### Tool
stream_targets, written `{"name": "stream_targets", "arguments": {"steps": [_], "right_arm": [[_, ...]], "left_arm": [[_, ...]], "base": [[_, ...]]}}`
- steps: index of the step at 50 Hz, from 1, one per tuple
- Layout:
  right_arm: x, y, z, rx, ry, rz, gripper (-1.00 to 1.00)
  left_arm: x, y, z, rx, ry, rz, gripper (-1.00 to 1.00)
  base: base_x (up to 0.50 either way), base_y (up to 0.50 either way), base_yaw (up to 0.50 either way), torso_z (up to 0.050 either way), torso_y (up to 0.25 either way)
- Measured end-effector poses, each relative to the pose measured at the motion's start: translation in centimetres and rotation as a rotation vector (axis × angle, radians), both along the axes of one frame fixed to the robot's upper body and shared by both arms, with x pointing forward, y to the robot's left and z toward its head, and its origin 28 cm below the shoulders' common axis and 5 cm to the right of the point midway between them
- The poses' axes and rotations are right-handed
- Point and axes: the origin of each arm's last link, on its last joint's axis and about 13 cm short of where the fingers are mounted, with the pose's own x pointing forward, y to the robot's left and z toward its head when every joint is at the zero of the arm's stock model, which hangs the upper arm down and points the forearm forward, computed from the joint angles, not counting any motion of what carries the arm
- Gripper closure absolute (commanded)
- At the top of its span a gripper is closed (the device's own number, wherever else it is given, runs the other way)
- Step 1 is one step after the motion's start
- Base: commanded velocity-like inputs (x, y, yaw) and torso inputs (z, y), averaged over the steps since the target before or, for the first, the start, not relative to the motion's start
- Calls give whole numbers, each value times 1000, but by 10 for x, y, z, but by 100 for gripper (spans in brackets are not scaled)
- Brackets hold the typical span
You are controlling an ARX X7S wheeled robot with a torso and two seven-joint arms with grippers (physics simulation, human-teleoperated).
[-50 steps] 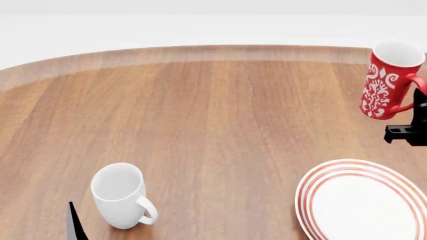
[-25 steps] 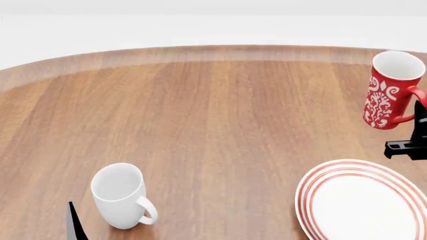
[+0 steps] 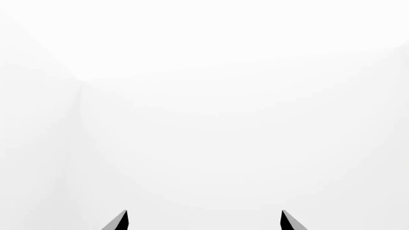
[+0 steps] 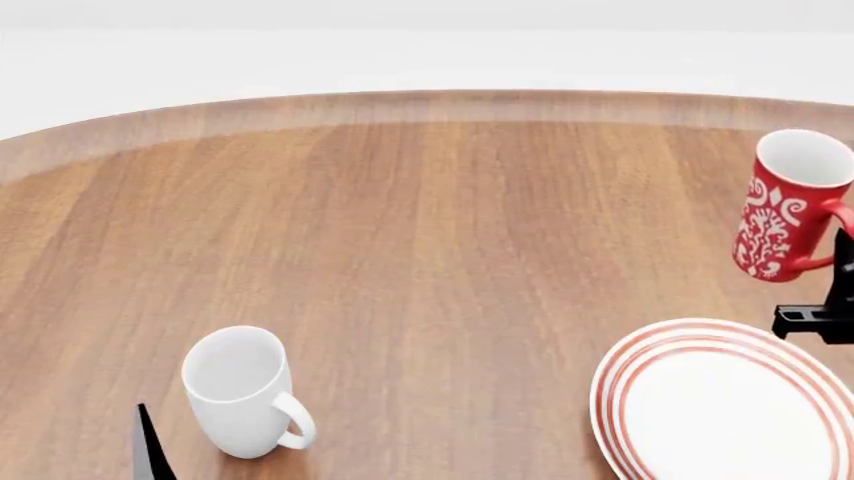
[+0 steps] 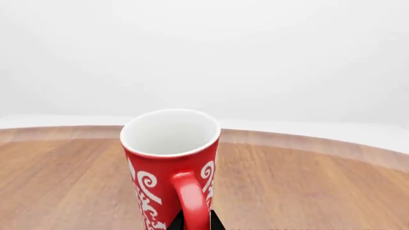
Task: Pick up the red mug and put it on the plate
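The red mug (image 4: pixel 783 210) with white swirls hangs in the air at the right edge of the head view, just beyond the far rim of the plate (image 4: pixel 727 405). My right gripper (image 5: pixel 193 224) is shut on its red handle (image 5: pixel 189 199); only a black part of that arm (image 4: pixel 825 300) shows in the head view. The mug tilts slightly, its white inside (image 5: pixel 170 132) open toward the wrist camera. My left gripper (image 3: pixel 203 221) stands open with nothing between its tips, facing blank white; one black tip (image 4: pixel 150 445) shows at the head view's lower left.
A plain white mug (image 4: pixel 243 392) stands upright at the lower left on the wooden table (image 4: pixel 441 250), handle toward the front right. The table's curved far edge (image 4: pixel 400 105) runs across the back, with white floor beyond.
The red mug has moved down and slightly right with my right gripper, coming closer to the plate. The left arm, white mug and plate have not moved.
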Motion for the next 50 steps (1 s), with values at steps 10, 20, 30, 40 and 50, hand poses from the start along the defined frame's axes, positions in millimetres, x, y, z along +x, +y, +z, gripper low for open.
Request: {"name": "stream_targets", "arguments": {"steps": [10,20,30,40,50], "right_arm": [[-1,-1,-4,4,-7,-5,100],[-2,-1,-11,-3,0,-5,100],[-3,0,-18,-13,19,-8,100],[-2,2,-23,-19,36,-8,100],[-2,0,-28,-20,47,-18,100]], "left_arm": [[0,0,0,0,-5,0,-100],[0,0,0,7,-16,5,-100],[0,0,0,11,-26,8,-100],[1,0,0,11,-34,10,-100],[1,0,0,15,-40,10,-100]], "base": [[0,0,0,0,0],[0,0,0,0,1],[0,0,0,0,0],[0,0,0,0,0],[0,0,0,0,1]]}}
